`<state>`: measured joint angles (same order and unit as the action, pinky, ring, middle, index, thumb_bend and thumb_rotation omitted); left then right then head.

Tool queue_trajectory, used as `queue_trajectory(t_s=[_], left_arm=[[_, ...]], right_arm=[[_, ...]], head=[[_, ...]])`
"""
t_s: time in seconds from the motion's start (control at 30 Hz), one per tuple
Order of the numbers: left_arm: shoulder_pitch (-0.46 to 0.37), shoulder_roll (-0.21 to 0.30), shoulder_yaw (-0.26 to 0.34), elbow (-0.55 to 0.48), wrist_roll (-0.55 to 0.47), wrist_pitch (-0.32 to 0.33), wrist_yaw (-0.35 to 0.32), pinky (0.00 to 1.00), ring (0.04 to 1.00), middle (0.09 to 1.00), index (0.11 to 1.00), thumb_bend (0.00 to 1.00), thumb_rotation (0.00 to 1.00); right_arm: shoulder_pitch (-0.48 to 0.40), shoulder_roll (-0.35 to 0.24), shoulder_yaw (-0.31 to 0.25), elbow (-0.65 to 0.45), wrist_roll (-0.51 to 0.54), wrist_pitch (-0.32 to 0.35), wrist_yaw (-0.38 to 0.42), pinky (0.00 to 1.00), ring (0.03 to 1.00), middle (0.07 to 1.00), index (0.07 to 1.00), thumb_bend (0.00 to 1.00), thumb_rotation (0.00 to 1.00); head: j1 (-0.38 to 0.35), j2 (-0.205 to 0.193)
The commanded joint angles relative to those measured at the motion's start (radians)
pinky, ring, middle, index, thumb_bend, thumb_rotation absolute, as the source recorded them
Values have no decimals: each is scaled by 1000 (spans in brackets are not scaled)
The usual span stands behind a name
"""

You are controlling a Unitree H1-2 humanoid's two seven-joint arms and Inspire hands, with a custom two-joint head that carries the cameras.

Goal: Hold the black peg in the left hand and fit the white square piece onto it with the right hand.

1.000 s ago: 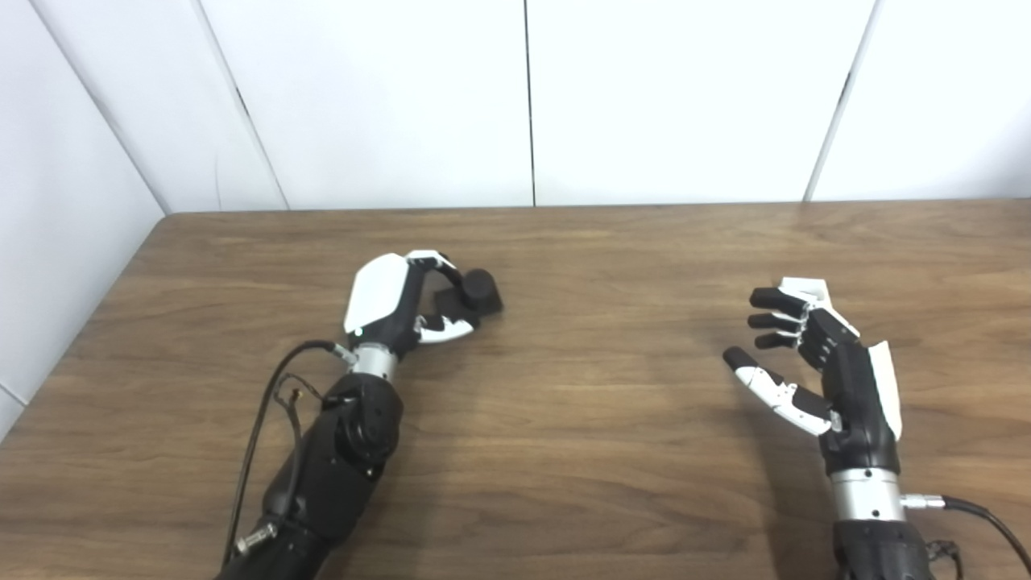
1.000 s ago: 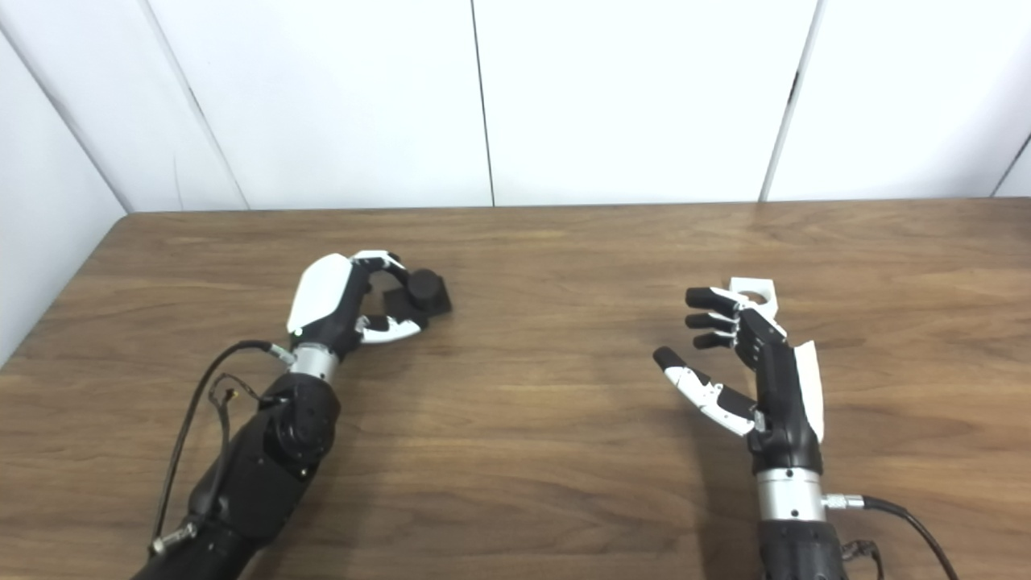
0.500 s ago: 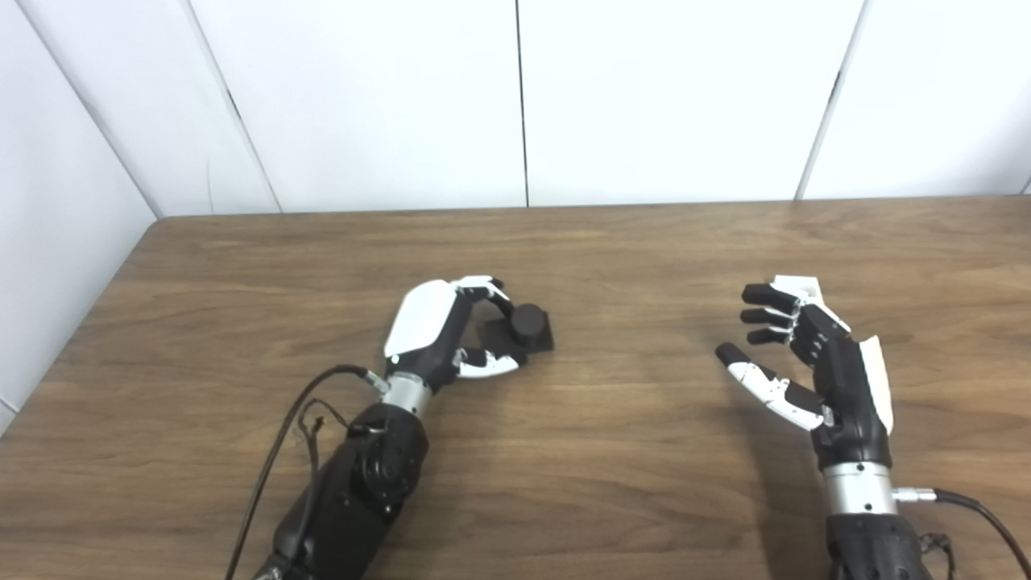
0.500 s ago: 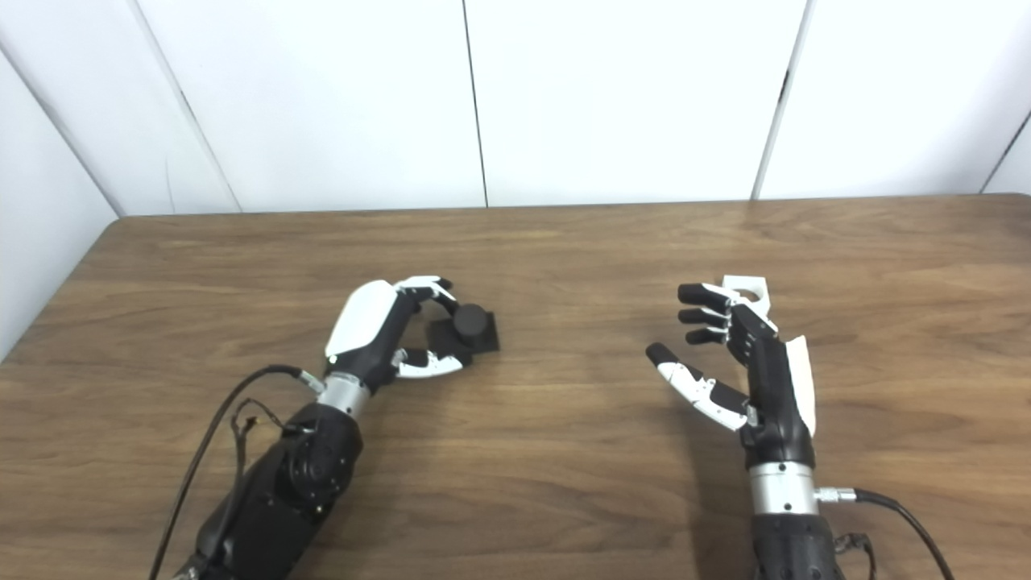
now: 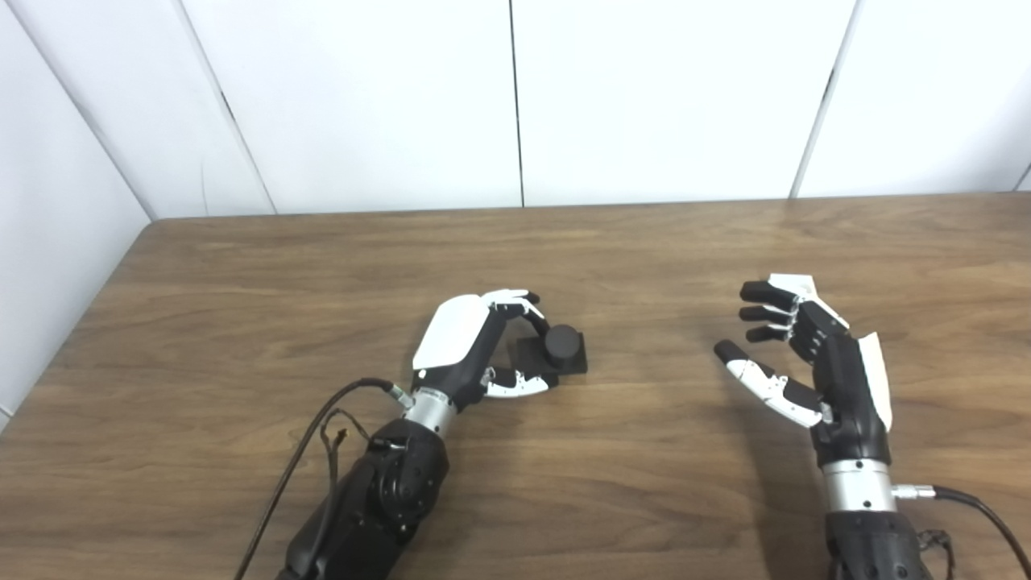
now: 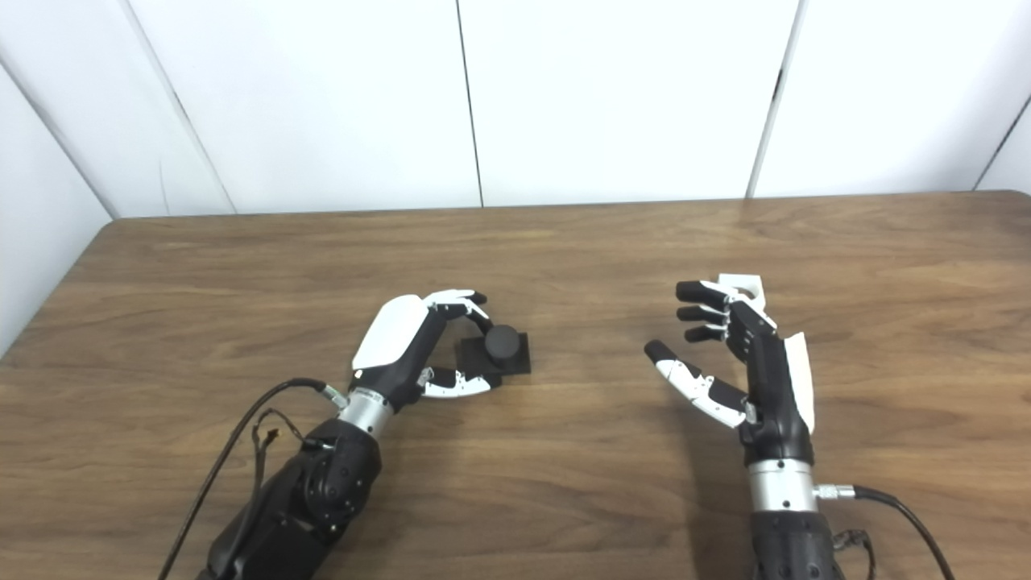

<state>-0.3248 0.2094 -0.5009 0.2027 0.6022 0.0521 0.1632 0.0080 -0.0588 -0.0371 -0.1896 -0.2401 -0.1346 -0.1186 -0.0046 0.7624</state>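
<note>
Left hand point(image 5: 475, 346) low over the wooden counter point(image 5: 242, 322), left of centre, palm facing right. Its fingers point(image 5: 519, 302) curl over the far side of the black peg point(image 5: 556, 348) and the thumb lies along the near side; fingers closed around the peg's square base. The peg is a short round post standing upright on a flat square base. The base looks to be resting on the counter, though contact underneath cannot be confirmed.

Right hand point(image 6: 745, 358) raised above the counter on the right side, well apart from the left hand and peg. Palm faces left, fingers point(image 6: 697, 302) spread and slightly curled, thumb extended toward the centre; it holds nothing.

White square piece point(image 6: 745, 286) lies on the counter just behind the right hand's fingertips, partly hidden by them. A round hole shows in its top face. Whether the fingers touch it cannot be told.
</note>
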Motion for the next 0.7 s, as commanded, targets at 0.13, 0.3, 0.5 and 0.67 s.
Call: queue_trajectory(t_s=[0.13,0.3,0.5,0.67], left_arm=[[43,3,-71,46,70,22,-110,806,860,819,494,509,88],[42,8,-67,48,67,17,-113,810,864,819,494,509,87],[41,23,-62,37,65,23,-126,809,865,820,494,510,85],[42,29,-59,53,62,1,-113,800,856,822,494,509,86]], right_arm=[[-28,0,-4,-44,-3,-9,-5,564,658,711,685,585,224],[-33,-3,-6,-47,-1,-5,-2,562,654,708,684,588,224],[-67,-33,-17,-48,-62,2,-10,564,650,704,684,597,241],[-122,-104,-49,-41,-89,24,3,552,664,721,694,571,212]], head=[[-1,3],[-51,1],[-157,-17],[-209,-46]])
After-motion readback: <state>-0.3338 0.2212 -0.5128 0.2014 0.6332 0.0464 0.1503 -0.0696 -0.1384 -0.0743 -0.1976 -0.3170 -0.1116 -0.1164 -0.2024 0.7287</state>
